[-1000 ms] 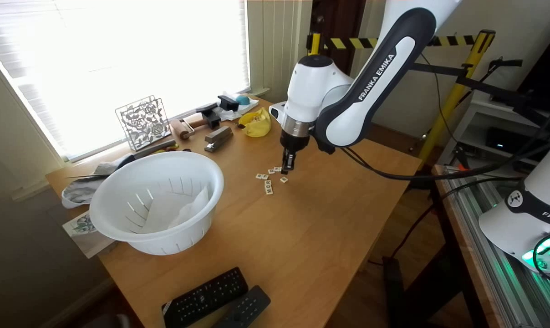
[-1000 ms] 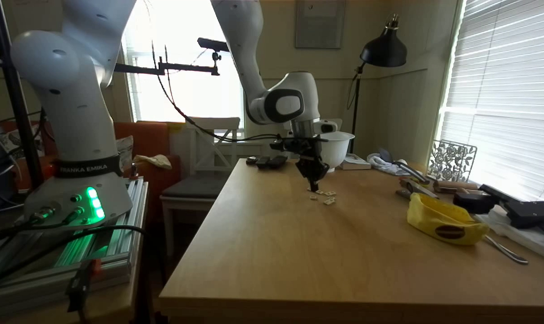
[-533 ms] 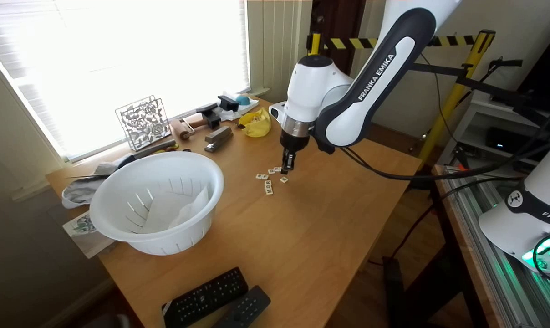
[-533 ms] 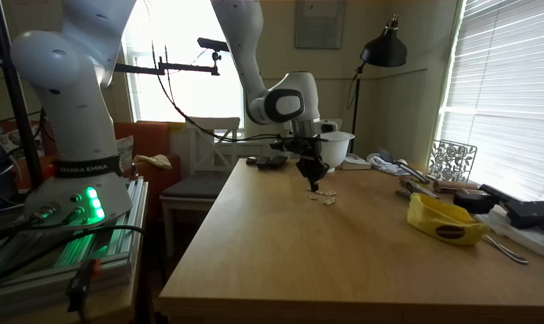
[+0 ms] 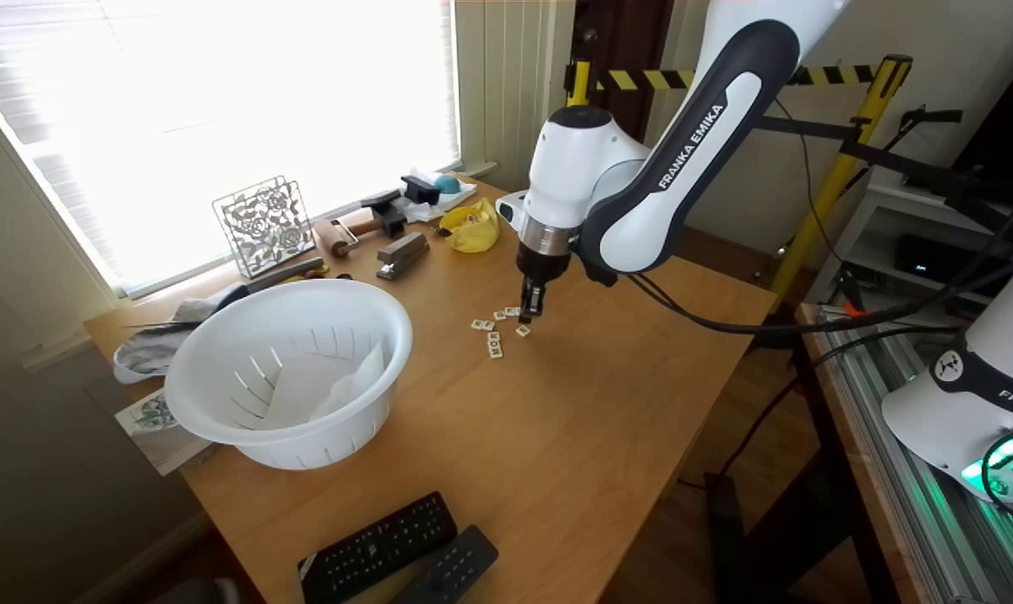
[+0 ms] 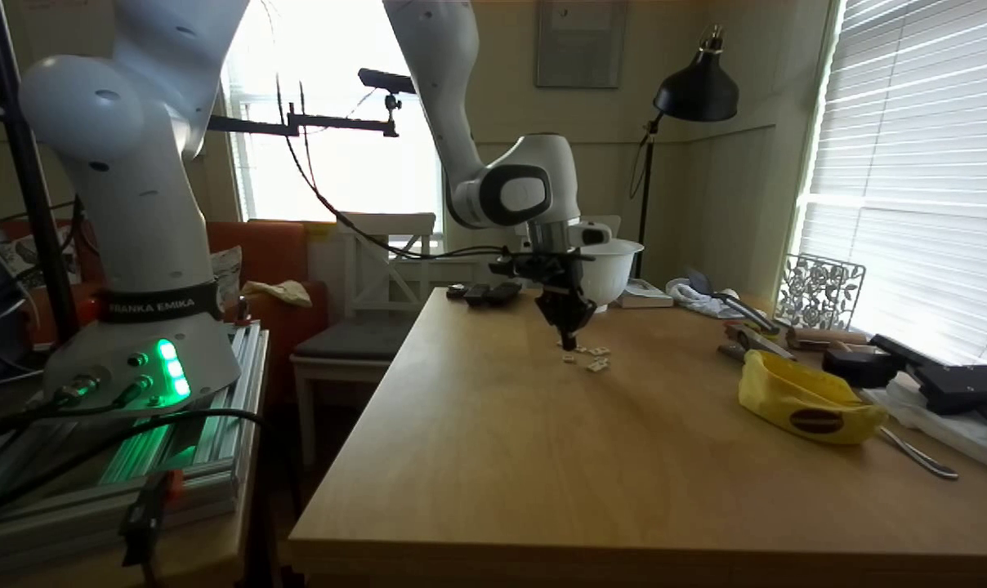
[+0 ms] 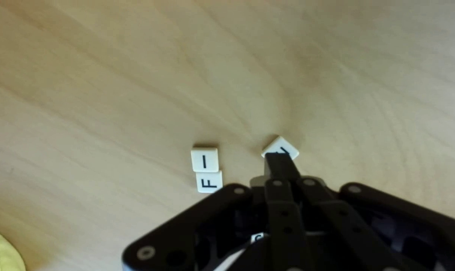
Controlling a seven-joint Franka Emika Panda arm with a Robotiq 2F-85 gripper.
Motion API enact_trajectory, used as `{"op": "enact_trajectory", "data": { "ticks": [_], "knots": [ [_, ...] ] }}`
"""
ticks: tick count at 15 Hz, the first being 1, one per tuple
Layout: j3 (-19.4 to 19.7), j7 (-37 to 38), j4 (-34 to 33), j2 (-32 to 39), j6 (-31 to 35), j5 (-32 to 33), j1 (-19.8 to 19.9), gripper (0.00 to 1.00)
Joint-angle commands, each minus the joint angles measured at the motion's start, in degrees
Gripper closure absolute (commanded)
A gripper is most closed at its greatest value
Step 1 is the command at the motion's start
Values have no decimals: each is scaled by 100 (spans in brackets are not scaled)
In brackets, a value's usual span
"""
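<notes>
My gripper (image 7: 283, 162) points down with its fingers together, and nothing shows between them. It is low over the wooden table in both exterior views (image 5: 531, 317) (image 6: 569, 345), among small white letter tiles; whether it touches anything I cannot tell. In the wrist view the fingertip partly covers a turned tile (image 7: 286, 146). An "I" tile (image 7: 205, 160) and an "F" tile (image 7: 208, 182) lie against each other to its left. Part of another letter tile (image 7: 257, 237) shows through the gripper's linkage. In an exterior view a single tile (image 5: 522, 331) and a tile pair (image 5: 495, 345) lie close by.
A white bowl (image 5: 288, 369) stands on the table. Two black remotes (image 5: 381, 537) lie at the near edge. A stapler (image 5: 402, 255), a yellow banana-like pouch (image 5: 475, 228), a wooden roller (image 5: 335, 238) and a metal rose-pattern holder (image 5: 265, 225) sit along the window side.
My gripper has moved down slightly over the last half second, its fingers still together. The tiles and other objects have not visibly moved.
</notes>
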State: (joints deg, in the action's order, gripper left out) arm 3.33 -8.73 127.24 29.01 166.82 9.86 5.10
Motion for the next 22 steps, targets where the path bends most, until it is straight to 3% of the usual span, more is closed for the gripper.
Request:
{"op": "enact_trajectory", "data": {
  "ticks": [1, 18, 22],
  "knots": [
    [-137, -133, -70, 120, 66, -133, 131, 100],
    [-485, -665, -286, 441, 201, -69, 605, 100],
    [-346, -959, -381, 480, 169, 120, 519, 100]
  ]
}}
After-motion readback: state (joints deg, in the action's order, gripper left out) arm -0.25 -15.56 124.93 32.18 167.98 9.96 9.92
